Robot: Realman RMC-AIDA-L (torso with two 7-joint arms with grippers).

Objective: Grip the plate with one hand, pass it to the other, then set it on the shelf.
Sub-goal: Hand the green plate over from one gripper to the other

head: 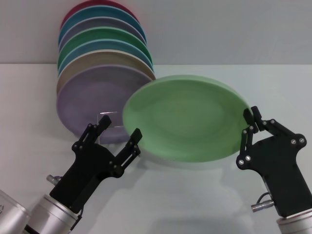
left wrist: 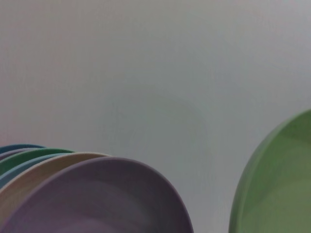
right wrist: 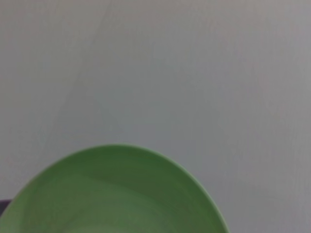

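The light green plate (head: pixel 187 117) hangs tilted above the white table, face toward me. My right gripper (head: pixel 251 121) is shut on its right rim. My left gripper (head: pixel 120 129) is open at the plate's lower left edge, one finger (head: pixel 134 138) just in front of the rim; I cannot tell if it touches. The plate also shows in the left wrist view (left wrist: pixel 279 189) and in the right wrist view (right wrist: pixel 116 194). The shelf, a thin silver wire rack, shows only as a small front loop (head: pixel 108 115) before the lavender plate.
Several plates stand on edge in the rack at back left: a lavender plate (head: pixel 87 97) in front, then beige (head: pixel 97 61), blue, a darker green plate (head: pixel 105 36) and others behind. The lavender plate also shows in the left wrist view (left wrist: pixel 97 199). A white wall is behind.
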